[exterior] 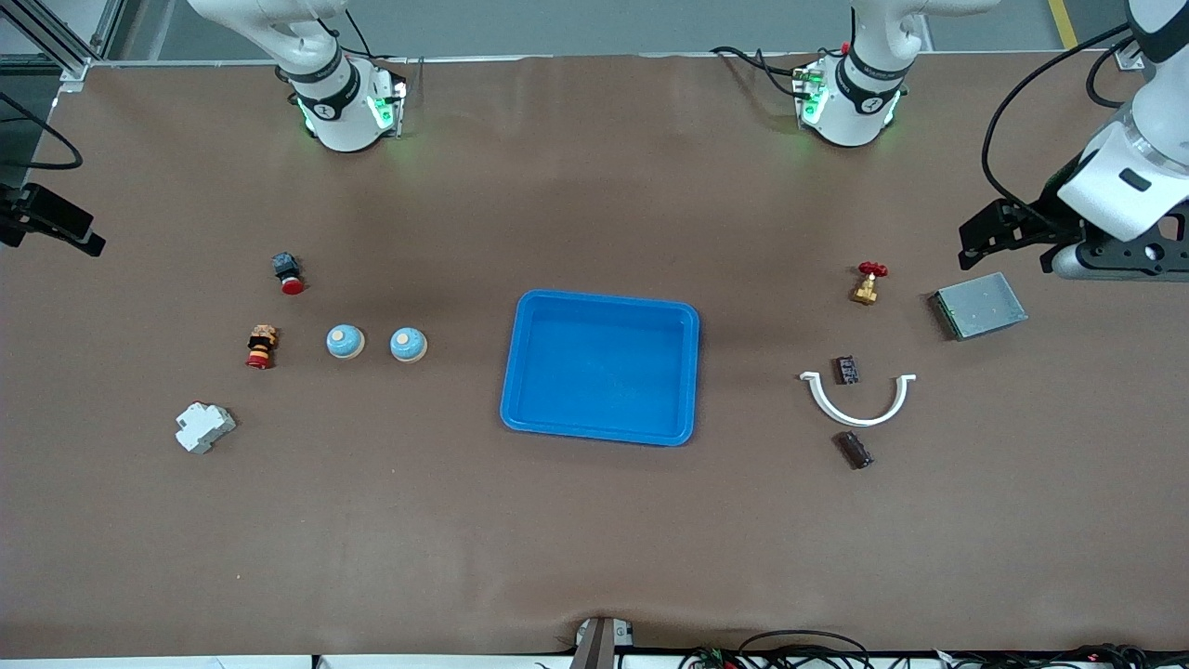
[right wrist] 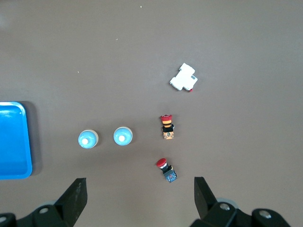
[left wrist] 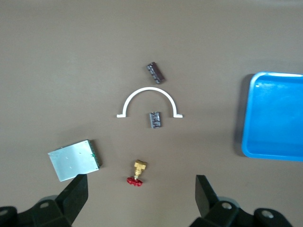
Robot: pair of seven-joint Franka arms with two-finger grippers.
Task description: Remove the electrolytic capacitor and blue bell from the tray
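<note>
Two blue bells (exterior: 345, 342) (exterior: 408, 345) stand side by side toward the right arm's end of the table; the right wrist view shows them too (right wrist: 122, 136) (right wrist: 88, 139). Two dark capacitors lie toward the left arm's end: one (exterior: 846, 369) inside a white arc (exterior: 859, 409), one (exterior: 855, 450) nearer the front camera; both show in the left wrist view (left wrist: 155, 119) (left wrist: 155, 72). A blue tray (exterior: 520, 372) sits empty mid-table. My left gripper (exterior: 985, 237) (left wrist: 142, 187) hangs open and empty, high beside a grey box. My right gripper (exterior: 65, 228) (right wrist: 139, 187) hangs open and empty, high over its table end.
A brass valve with a red wheel (exterior: 868, 283) and a grey metal box (exterior: 980, 305) lie near the capacitors. Two red-capped push buttons (exterior: 288, 272) (exterior: 262, 347) and a white breaker (exterior: 203, 426) lie near the bells.
</note>
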